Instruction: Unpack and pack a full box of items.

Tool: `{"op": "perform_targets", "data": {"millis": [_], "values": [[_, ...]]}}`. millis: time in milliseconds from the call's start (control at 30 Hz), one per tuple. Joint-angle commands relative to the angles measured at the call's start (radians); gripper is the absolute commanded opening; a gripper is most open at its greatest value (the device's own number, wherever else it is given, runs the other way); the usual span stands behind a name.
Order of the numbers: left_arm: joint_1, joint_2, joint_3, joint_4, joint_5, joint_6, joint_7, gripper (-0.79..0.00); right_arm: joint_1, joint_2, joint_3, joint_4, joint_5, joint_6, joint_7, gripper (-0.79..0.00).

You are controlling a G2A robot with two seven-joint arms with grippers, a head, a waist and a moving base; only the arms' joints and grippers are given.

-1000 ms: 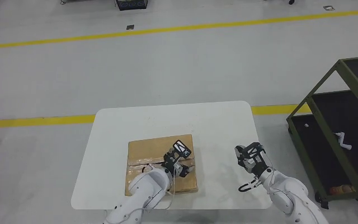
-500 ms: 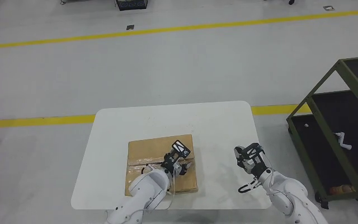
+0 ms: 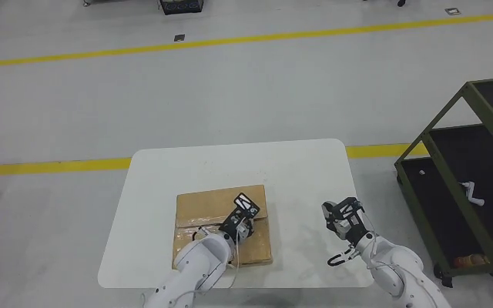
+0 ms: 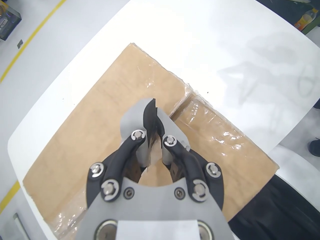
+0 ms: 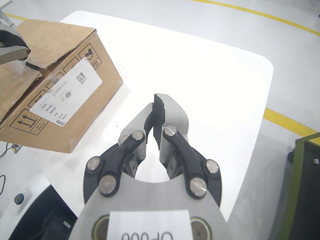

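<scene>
A brown cardboard box [image 3: 208, 219] sealed with clear tape sits on the white table [image 3: 300, 169], toward its near side. My left gripper [image 3: 243, 225] hangs over the box's top seam [image 4: 180, 106] near the right edge, shut on a strip of clear tape [image 4: 149, 154]. In the right wrist view that strip [image 5: 21, 67] dangles from the left gripper's fingers [image 5: 12, 48], and a torn flap [image 5: 57, 43] stands slightly raised beside a dark gap. My right gripper [image 3: 339, 209] hovers over bare table to the right of the box, shut with nothing in it [image 5: 155, 103].
A green metal cart [image 3: 454, 154] stands on the floor right of the table, holding a white object. The box's side facing the right arm carries a white label [image 5: 66, 93]. Bare tabletop stretches behind the box and to its right.
My left gripper has shifted slightly to the left over the box top, and has closed. The right arm has barely moved.
</scene>
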Motion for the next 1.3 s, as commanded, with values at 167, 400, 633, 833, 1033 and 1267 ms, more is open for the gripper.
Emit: {"op": "perform_targets", "data": {"millis": [167,400,633,833,1033,1267], "values": [[0.046,0.012,-0.072,-0.058,-0.062,-0.037,0.018,-0.730,0.007,-0.001,-0.010,-0.002,-0.003,-0.002,0.004,-0.785],[0.092,0.027,-0.146,-0.127,-0.092,-0.091,0.042,-0.733,0.013,-0.003,-0.021,-0.004,-0.009,-0.004,0.007,-0.785],[0.124,0.036,-0.183,-0.183,-0.126,-0.131,0.041,0.000,0.016,-0.004,-0.032,-0.007,-0.012,-0.006,0.008,-0.785],[0.132,0.036,-0.176,-0.186,-0.133,-0.109,0.042,0.000,0.017,-0.004,-0.030,-0.006,-0.015,-0.008,0.006,-0.785],[0.144,0.034,-0.136,-0.171,-0.117,-0.101,0.026,0.000,0.017,-0.003,-0.022,0.002,-0.012,-0.013,0.002,-0.785],[0.119,0.029,-0.061,-0.136,0.006,-0.083,0.023,0.000,0.020,-0.002,-0.016,0.016,-0.011,-0.016,-0.005,-0.785]]}}
